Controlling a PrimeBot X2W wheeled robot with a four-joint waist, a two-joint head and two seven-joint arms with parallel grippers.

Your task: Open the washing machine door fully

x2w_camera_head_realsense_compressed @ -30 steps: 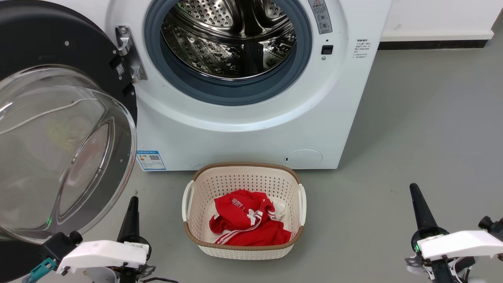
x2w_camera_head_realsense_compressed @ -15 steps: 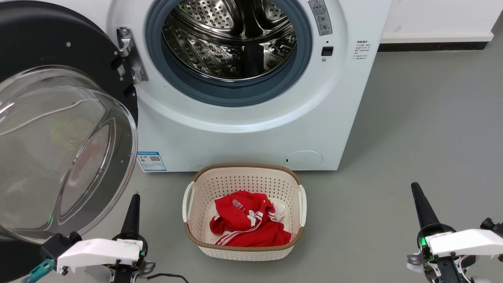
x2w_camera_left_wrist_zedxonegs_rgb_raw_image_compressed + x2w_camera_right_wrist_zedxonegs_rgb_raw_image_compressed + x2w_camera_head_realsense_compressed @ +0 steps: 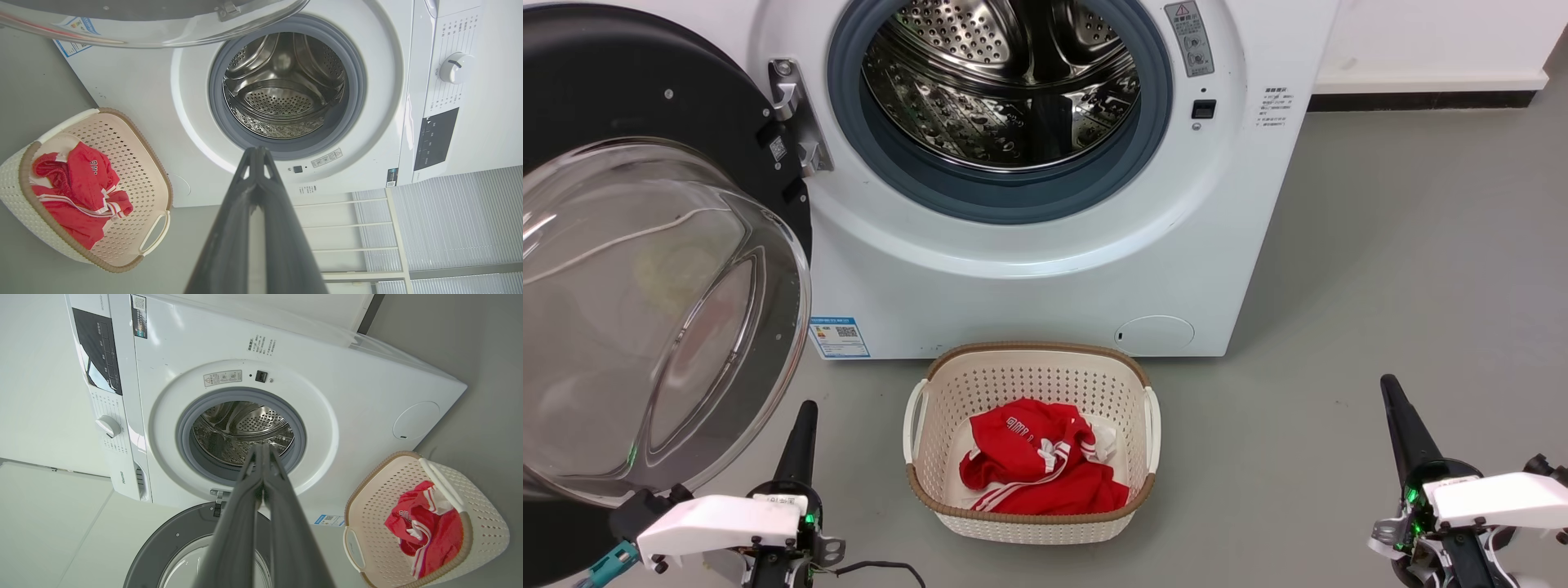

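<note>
washing machine door (image 3: 645,269) open, Hisense badge (image 3: 122,477)

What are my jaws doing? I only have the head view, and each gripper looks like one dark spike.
Observer: The left wrist view shows the left gripper with its jaws pressed together, nothing between them.
Operator: And the right?
Observer: Same in the right wrist view: the right gripper is shut and empty.
Operator: Anything above my frame's top edge?
Observer: The washing machine has a white dial next to a dark display panel.
</note>
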